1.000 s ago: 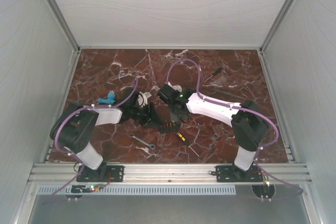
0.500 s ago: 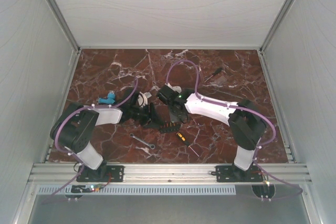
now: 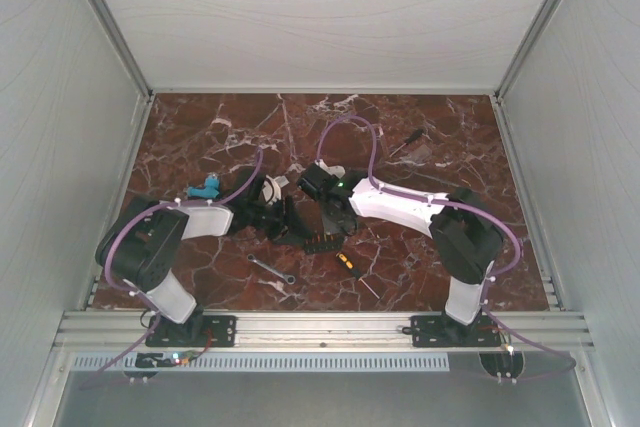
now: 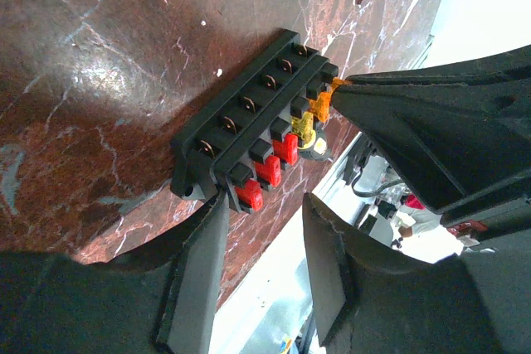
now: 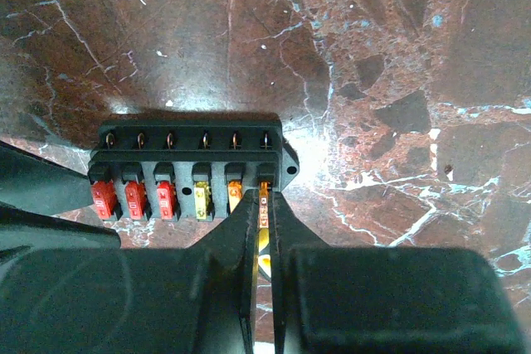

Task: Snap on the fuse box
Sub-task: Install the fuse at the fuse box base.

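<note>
On the red marble tabletop [image 3: 200, 127], my left gripper [image 4: 264, 205] gapes beside the black rectangular plastic fuse box [image 4: 249, 97]; my right gripper [image 5: 262, 196] pinches its orange fuse [image 4: 320, 108].

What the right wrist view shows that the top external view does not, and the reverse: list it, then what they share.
Right wrist only: the six slots of the fuse box, with three red fuses, a yellow fuse and an orange fuse seated, and the right gripper pinched on a sixth fuse at the last slot.
Top external only: the silver wrench, the yellow-and-black screwdriver, a blue object, and the left arm and right arm whole.
Both: the fuse box, the right gripper and the red marble table.
</note>
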Available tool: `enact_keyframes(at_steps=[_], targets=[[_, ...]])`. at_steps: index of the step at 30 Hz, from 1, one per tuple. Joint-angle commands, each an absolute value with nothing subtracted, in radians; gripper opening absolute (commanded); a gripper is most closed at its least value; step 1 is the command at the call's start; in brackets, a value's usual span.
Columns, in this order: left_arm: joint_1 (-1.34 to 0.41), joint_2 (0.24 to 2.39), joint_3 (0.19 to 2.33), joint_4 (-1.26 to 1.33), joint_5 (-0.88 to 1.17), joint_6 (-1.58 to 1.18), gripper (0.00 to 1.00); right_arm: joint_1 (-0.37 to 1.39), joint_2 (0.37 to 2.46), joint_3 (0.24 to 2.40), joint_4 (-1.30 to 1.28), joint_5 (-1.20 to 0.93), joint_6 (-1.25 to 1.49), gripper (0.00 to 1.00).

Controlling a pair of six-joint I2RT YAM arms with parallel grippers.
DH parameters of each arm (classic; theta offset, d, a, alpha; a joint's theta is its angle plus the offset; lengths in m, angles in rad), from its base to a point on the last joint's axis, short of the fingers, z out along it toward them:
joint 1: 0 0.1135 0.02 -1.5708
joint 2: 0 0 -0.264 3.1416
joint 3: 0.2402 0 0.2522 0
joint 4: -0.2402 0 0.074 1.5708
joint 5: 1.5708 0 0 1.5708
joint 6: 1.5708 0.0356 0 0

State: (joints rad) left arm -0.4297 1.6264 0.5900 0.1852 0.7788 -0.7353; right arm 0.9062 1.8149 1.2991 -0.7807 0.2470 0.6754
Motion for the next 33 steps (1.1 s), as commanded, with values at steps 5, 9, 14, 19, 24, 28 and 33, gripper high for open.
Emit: enact_keyframes(at_steps=[5, 9, 14, 19, 24, 28, 33], targets=[[-0.425, 1.640, 0.597, 0.204, 0.793, -0.741, 0.41, 0.913, 1.831, 1.298, -0.775, 0.276, 0.723, 0.00], [-0.425, 1.643, 0.597, 0.204, 0.793, -0.740, 0.41, 0.914, 1.832, 1.296, -0.785, 0.286, 0.737, 0.00], [-0.425, 1.642, 0.597, 0.204, 0.792, -0.741, 0.41, 0.914, 1.830, 1.296, -0.790, 0.299, 0.746, 0.00], [-0.425, 1.646, 0.597, 0.205, 0.793, -0.741, 0.41, 0.914, 1.837, 1.295, -0.793, 0.303, 0.744, 0.00], [-0.425, 1.653, 0.601, 0.200, 0.792, -0.738, 0.41, 0.913, 1.852, 1.293, -0.789, 0.288, 0.723, 0.00], [-0.425, 1.655, 0.604, 0.192, 0.788, -0.735, 0.41, 0.913, 1.860, 1.286, -0.785, 0.275, 0.713, 0.00], [-0.425, 1.657, 0.608, 0.187, 0.787, -0.733, 0.40, 0.913, 1.870, 1.274, -0.785, 0.270, 0.716, 0.00]])
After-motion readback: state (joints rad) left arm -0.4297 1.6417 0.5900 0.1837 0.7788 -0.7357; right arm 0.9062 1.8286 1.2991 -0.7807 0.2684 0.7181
